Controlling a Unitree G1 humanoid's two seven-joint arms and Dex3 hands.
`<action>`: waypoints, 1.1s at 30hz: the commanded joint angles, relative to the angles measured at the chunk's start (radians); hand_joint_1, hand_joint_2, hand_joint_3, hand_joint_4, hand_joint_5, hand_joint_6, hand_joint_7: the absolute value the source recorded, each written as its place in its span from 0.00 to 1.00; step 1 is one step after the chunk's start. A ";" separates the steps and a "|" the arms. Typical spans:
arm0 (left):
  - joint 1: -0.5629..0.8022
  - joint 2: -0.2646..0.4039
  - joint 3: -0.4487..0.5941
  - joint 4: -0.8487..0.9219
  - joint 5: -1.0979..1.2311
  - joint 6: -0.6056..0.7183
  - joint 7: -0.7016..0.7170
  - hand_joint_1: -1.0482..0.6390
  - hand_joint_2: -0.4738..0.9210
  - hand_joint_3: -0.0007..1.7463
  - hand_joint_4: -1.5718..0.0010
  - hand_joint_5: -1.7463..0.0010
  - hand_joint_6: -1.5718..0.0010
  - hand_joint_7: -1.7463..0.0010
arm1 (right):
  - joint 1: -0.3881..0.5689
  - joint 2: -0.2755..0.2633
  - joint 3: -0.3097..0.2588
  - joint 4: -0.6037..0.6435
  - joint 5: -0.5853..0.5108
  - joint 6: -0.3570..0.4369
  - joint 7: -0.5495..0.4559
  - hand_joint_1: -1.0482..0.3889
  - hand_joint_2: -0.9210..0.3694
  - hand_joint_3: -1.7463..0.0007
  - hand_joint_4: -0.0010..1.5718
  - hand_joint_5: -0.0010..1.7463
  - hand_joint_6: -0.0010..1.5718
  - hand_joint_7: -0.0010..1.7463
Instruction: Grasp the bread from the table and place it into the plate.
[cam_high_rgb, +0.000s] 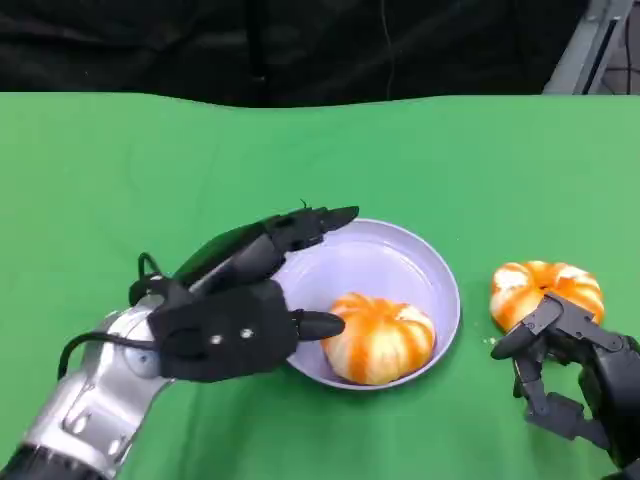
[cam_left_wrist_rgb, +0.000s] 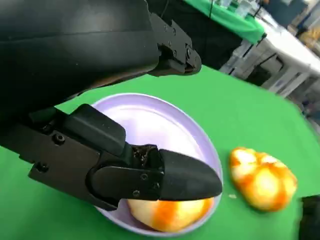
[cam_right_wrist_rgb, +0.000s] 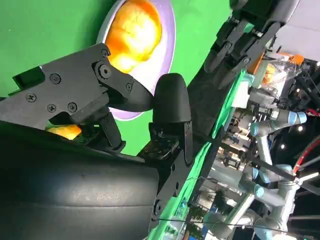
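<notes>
No writing or brand marks can be read anywhere on the green table (cam_high_rgb: 100, 180). Two orange-and-white pumpkin-shaped breads are on view. One bread (cam_high_rgb: 380, 337) lies inside the single lavender plate (cam_high_rgb: 440, 275), against its near rim. The second bread (cam_high_rgb: 545, 290) rests on the cloth toward the table's right edge, apart from the plate. The left hand (cam_high_rgb: 235, 320) hovers over the plate's left rim, fingers spread, holding nothing. The right hand (cam_high_rgb: 570, 375) sits at the near right corner, fingers apart and empty, one fingertip just beside or touching the second bread.
</notes>
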 joint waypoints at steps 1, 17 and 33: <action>0.071 -0.008 0.085 -0.069 -0.179 0.029 -0.086 0.26 1.00 0.13 0.73 0.91 0.73 0.96 | 0.003 -0.007 -0.007 -0.008 0.004 -0.001 -0.007 0.61 0.18 0.48 0.48 1.00 0.44 0.87; 0.302 -0.001 0.275 -0.267 -0.707 0.325 -0.370 0.69 0.76 0.81 0.51 0.02 0.50 0.11 | -0.006 -0.017 -0.006 -0.005 0.001 0.013 0.000 0.62 0.18 0.48 0.49 1.00 0.44 0.87; 0.491 -0.035 0.353 -0.340 -0.833 0.410 -0.400 0.69 0.75 0.90 0.36 0.00 0.44 0.00 | -0.007 -0.030 -0.010 0.004 0.014 0.011 0.010 0.62 0.17 0.48 0.49 1.00 0.44 0.87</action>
